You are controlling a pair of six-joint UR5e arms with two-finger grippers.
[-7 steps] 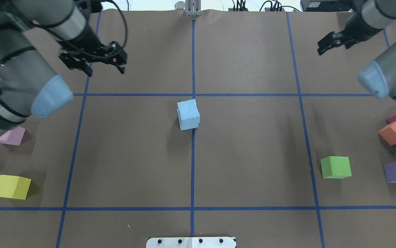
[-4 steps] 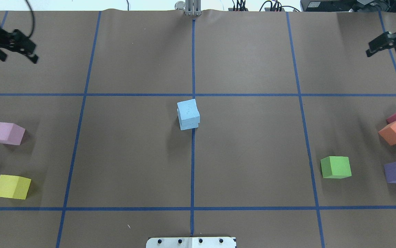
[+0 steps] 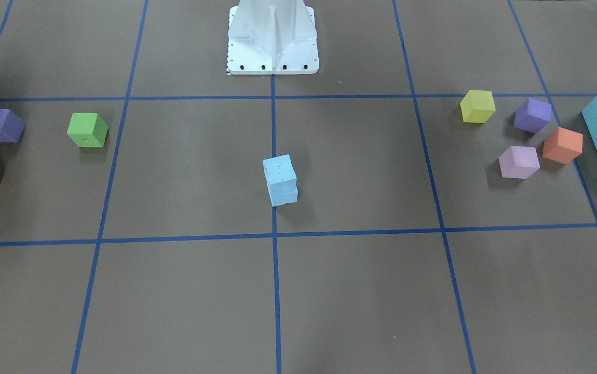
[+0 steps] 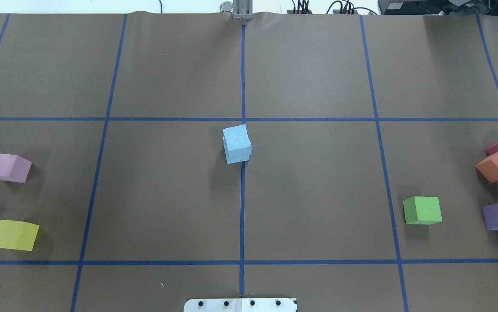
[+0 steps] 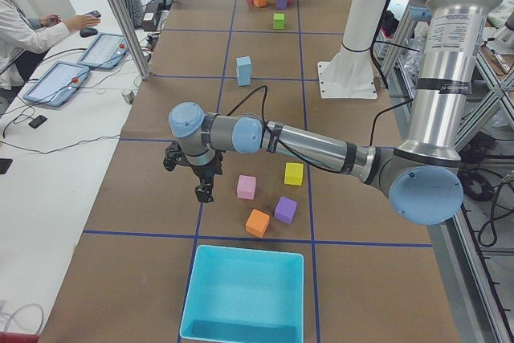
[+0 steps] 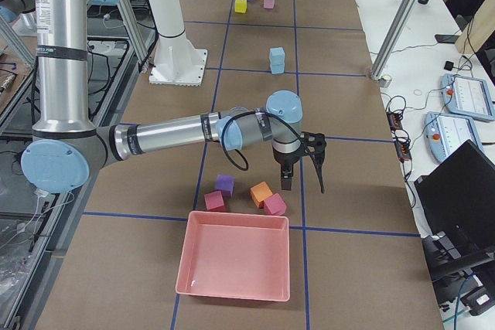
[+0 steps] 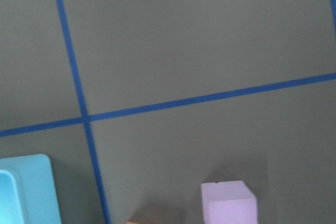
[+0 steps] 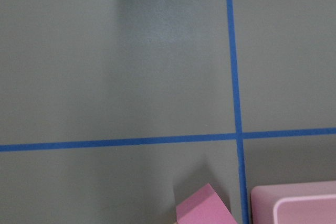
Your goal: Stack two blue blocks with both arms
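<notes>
Blue blocks (image 4: pixel 237 144): matte foam cubes, stacked slightly askew on brown-paper bench (image 4: pixel 318 173). Left gripper (image 5: pixel 202 190), right gripper (image 6: pixel 303 182): both open.

Brown taped table (image 4: pixel 318 65) — stacked blue blocks (image 4: pixel 237 145), scattered coloured cubes (image 4: pixel 422 210).

The 2 blue blocks (image 4: pixel 237 145) look like matte foam, top face a bit pitted. The desk (image 4: pixel 318 65) is covered in dull brown paper with blue tape lines (image 4: pixel 166 119). The left arm (image 5: pixel 309 144) has smooth silvery metal tubes and satin blue caps (image 5: pixel 426 194), probably plastic. The teal box (image 5: pixel 245 295) looks like smooth, slightly shiny plastic.
</notes>
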